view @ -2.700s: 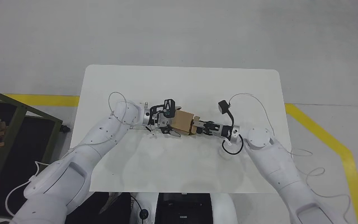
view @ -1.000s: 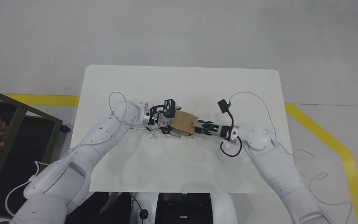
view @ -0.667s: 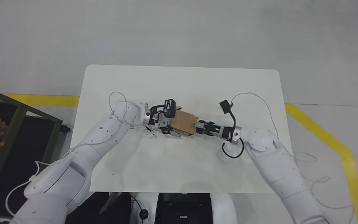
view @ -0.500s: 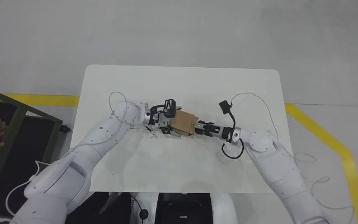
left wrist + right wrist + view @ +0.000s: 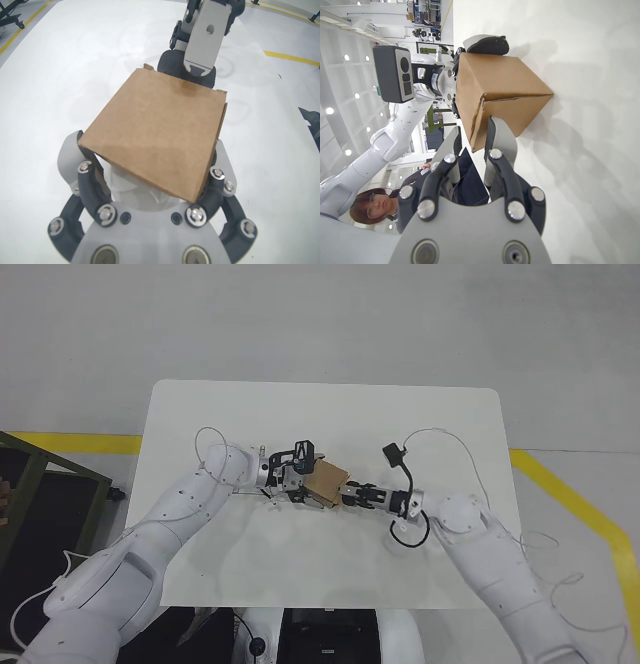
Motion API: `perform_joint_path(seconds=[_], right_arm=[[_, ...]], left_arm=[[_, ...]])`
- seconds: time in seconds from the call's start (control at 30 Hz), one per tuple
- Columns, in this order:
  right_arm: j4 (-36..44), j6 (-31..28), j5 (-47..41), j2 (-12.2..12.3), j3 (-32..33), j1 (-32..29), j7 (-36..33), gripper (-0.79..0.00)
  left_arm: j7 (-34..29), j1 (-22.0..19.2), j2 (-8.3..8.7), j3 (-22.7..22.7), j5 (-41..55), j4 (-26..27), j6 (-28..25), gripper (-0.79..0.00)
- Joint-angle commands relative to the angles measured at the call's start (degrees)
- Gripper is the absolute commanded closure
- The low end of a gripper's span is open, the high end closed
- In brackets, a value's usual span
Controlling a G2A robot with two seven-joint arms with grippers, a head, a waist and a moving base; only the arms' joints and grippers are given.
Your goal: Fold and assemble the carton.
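A small brown carton (image 5: 328, 482) lies near the middle of the white table (image 5: 250, 414). My left gripper (image 5: 303, 482) is open around the carton's (image 5: 155, 135) near end, one finger on each side (image 5: 147, 145). From the opposite side my right gripper (image 5: 346, 496) meets the far end (image 5: 197, 70). In the right wrist view its fingers stand slightly apart (image 5: 475, 125) astride the edge of the carton's (image 5: 500, 82) end flap, one finger (image 5: 497, 135) lying against the end face. The left gripper's finger (image 5: 487, 45) shows behind the carton.
The table's edges are far from both grippers, with bare surface on all sides of the carton. A thin cable (image 5: 450, 444) loops from the right wrist over the table. A dark green cart (image 5: 40, 494) stands on the floor to the left.
My right gripper has slid a little further left against the carton's end. The left gripper has stayed open and barely moved.
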State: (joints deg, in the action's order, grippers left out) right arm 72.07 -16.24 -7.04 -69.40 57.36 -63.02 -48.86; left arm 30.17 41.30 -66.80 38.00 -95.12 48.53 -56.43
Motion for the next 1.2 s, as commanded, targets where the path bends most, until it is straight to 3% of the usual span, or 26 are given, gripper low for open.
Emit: perform_joint_path(seconds=[0.0,0.4,0.6,0.8,0.87,0.9,1.17], right_arm=[[-0.29,-0.01,-0.18,-0.09,-0.20,0.31,0.05,-0.188],[-1.81,-0.59,-1.20,-0.72,-1.54,2.07,0.07,-0.206],[-1.72,-0.52,-1.12,-0.48,-0.83,1.59,-0.16,-0.314],[1.41,-1.67,-1.12,0.65,2.85,-1.39,0.56,-0.326],[3.23,-2.98,-1.17,1.16,4.75,-2.97,1.34,-0.400],[4.17,-3.56,-0.98,1.42,5.69,-3.74,1.73,-0.763],[9.75,-9.22,1.15,2.73,10.95,-7.67,4.80,-0.785]], left_arm=[[0.05,0.02,0.01,0.03,0.03,0.00,0.06,-0.785],[-0.02,0.03,0.05,0.08,-0.05,0.12,-0.10,-0.785],[0.31,0.01,0.15,0.31,0.05,-0.24,-0.07,-0.785],[1.03,-0.01,0.39,0.72,0.01,-0.72,-0.05,-0.785],[2.67,0.29,0.63,0.98,0.34,-0.72,-1.02,-0.785],[3.58,0.32,0.89,1.18,-0.02,-0.80,-1.45,-0.785],[14.28,2.80,4.95,3.08,-3.57,1.22,-1.57,-0.785]])
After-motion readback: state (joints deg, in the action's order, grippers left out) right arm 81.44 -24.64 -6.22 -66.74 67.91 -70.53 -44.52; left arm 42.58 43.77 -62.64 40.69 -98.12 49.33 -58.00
